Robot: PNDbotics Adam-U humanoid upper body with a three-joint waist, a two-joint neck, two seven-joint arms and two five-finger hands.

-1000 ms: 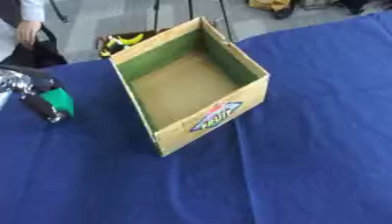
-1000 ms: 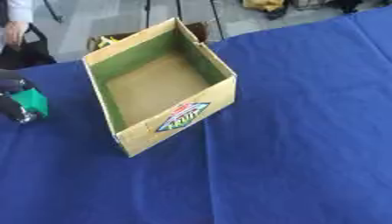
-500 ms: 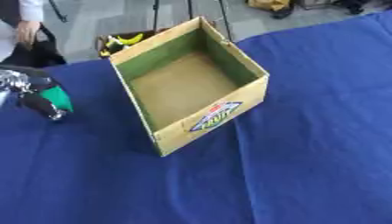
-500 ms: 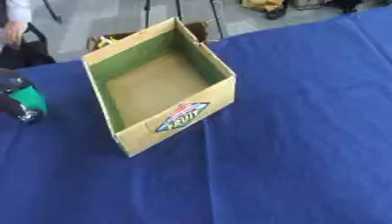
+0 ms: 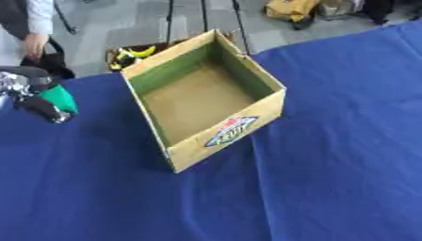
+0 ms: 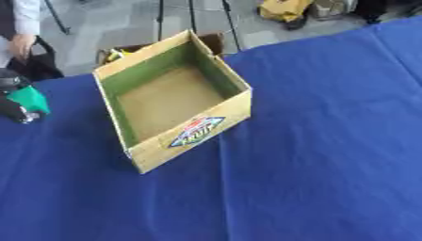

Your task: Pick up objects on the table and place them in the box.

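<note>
At the left edge of the frame, the robot's left hand [image 5: 29, 92] has its fingers curled around a small green object [image 5: 59, 98], left of the open, empty yellow cardboard box [image 5: 227, 134] on the blue tablecloth [image 5: 346, 155]. It looks light and rigid to me, so gripping it around the middle should do fine. Right hand isn't showing anywhere.

Bench [image 5: 329, 155]: covered in plain deep blue cloth. Box [image 5: 231, 136]: yellow-tan cardboard outside, green inner walls, brown floor, with a blue, red and white diamond label [image 5: 231, 131] on its front. Left hand [image 5: 29, 92]: black and silver, fingers [image 5: 41, 108] around a teal-green object [image 5: 59, 99]. Floor [image 5: 124, 23]: grey.
</note>
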